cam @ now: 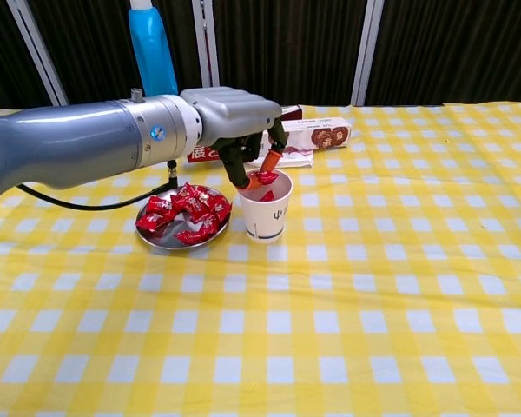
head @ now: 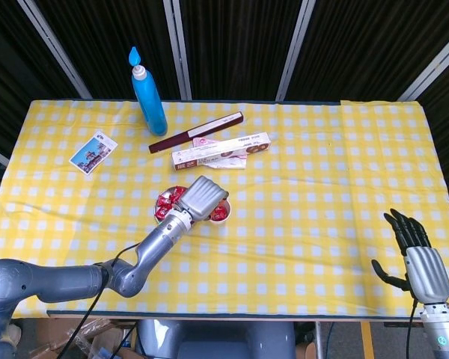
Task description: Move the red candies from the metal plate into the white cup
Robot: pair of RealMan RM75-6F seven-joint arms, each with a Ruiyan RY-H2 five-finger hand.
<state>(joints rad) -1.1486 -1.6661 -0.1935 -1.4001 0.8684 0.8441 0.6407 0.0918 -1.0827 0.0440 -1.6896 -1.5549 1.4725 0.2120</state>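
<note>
The white cup (cam: 265, 213) stands mid-table with a red candy lying inside. Left of it, the metal plate (cam: 161, 241) carries a heap of red candies (cam: 184, 211). My left hand (cam: 239, 122) hovers over the cup, its fingertips pointing down into the mouth and pinching one red candy (cam: 265, 177) at the rim. In the head view the left hand (head: 206, 197) covers part of the cup (head: 221, 216), and the plate (head: 159, 214) shows beside it. My right hand (head: 417, 258) hovers over the table's near right corner, fingers spread and holding nothing.
A blue bottle (head: 148, 93) stands at the back. A dark slim box (head: 196, 132) and a long foil-wrap box (head: 221, 150) lie behind the cup. A picture card (head: 93, 152) lies at the left. Yellow checked cloth covers the table.
</note>
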